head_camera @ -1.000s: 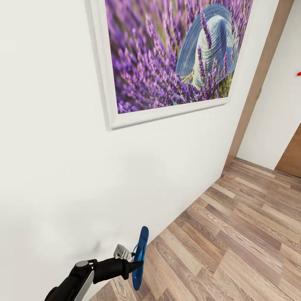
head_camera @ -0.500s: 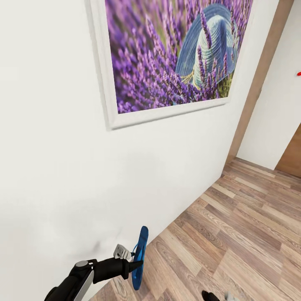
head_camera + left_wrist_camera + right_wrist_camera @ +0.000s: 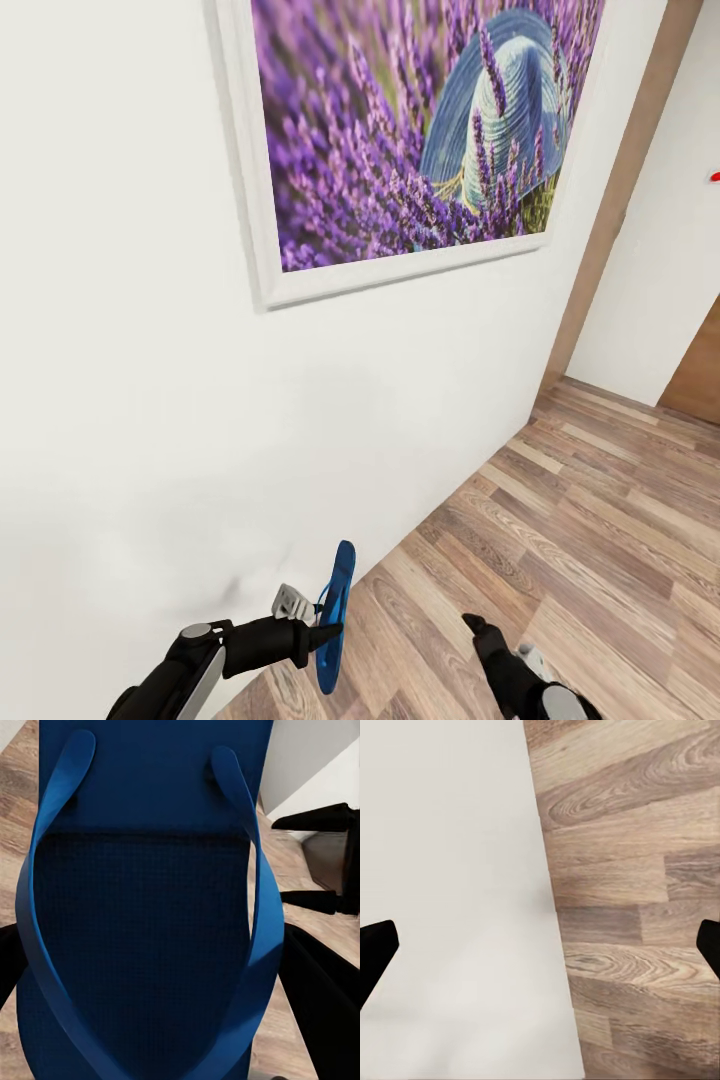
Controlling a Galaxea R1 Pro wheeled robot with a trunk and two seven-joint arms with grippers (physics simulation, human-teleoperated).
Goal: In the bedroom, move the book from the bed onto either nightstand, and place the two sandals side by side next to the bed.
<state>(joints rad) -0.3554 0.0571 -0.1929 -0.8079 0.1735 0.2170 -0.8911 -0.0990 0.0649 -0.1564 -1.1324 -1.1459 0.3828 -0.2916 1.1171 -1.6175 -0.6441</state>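
My left fingers (image 3: 322, 632) pinch a bright blue flat flip-flop (image 3: 334, 616) on edge, long axis upright beside the white wall (image 3: 150, 420), while my right fingers (image 3: 476, 628) seem spread, empty.

A home interior: white wall (image 3: 150, 400), framed lavender picture (image 3: 400, 130), brown plank floor (image 3: 600, 520), wood panel (image 3: 620, 190).

The framed lavender picture (image 3: 410, 140) is chopped off by the top edge in the head view. The right gripper (image 3: 470, 625) pokes up from the bottom edge with most of its arm cut off, and I can't really tell how its jaws sit there. In the left wrist view the blue sandal (image 3: 150, 907) runs past the edges, hiding most of the left gripper's fingers (image 3: 9, 960).
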